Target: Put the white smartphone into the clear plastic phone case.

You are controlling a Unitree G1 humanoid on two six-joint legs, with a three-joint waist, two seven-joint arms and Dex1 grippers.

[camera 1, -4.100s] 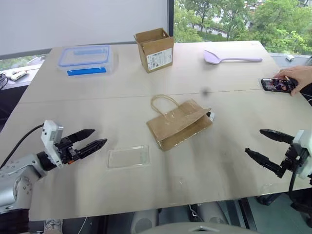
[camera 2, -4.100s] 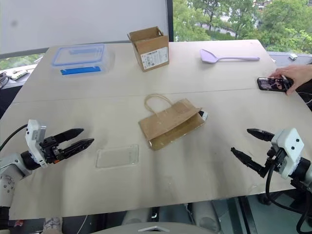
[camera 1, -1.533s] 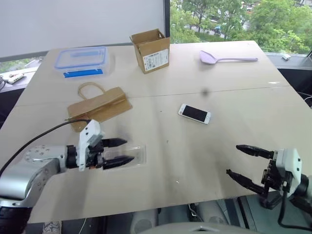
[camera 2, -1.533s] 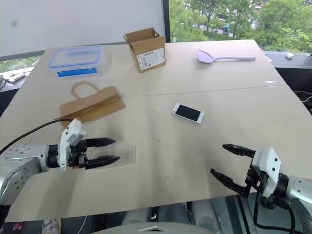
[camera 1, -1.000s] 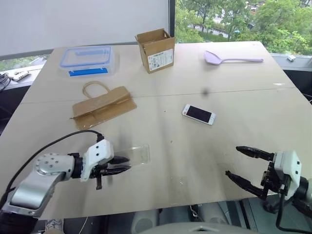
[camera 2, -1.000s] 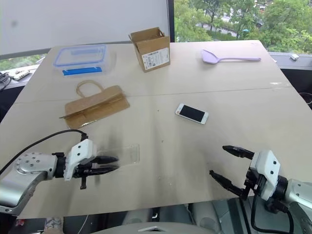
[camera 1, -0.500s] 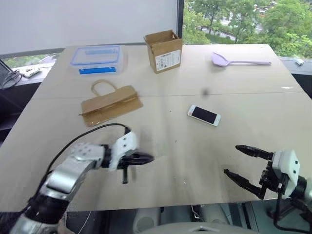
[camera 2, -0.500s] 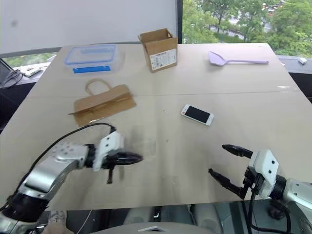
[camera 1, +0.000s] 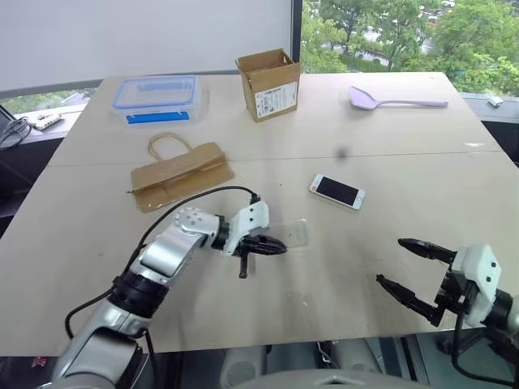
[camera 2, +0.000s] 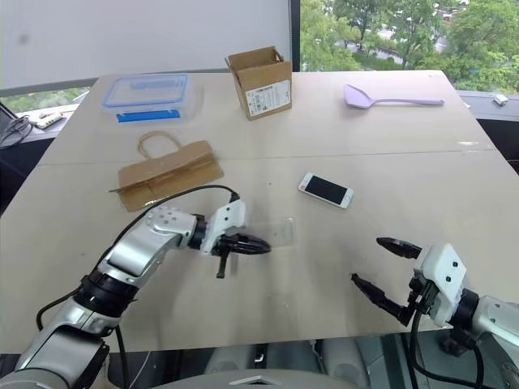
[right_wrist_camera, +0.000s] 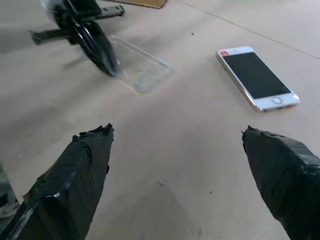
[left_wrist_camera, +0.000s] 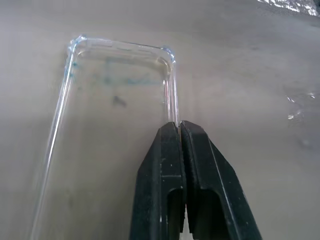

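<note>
The left gripper [camera 1: 276, 246] has its two black fingers [left_wrist_camera: 172, 165] pressed together on one long edge of the case [camera 1: 290, 236], pinching that thin wall near a rounded corner. The case lies flat on the surface [camera 1: 389, 130], open side up as far as the wrist view shows, and reaches from the fingertips toward the phone [camera 1: 336, 191]. The phone lies face up, screen dark, with its home button at the end nearer the right gripper [camera 1: 413, 271]. Case and phone are apart, with bare surface between them; the phone sits beyond the case and to its right in the head views.

The right gripper hangs low over the near right part of the surface, its fingers [right_wrist_camera: 85, 165] spread wide and empty. It is well apart from the phone and points roughly toward it and the case.

A flattened paper bag [camera 1: 180, 173] with a looped handle lies to the left of the phone, beyond the left arm. Farther back from the phone stand an open cardboard box [camera 1: 268, 73] and, to its left, a clear storage box [camera 1: 156, 97] with a blue-rimmed lid. A lilac spoon [camera 1: 393, 100] lies at the far right of the surface, behind the phone.
</note>
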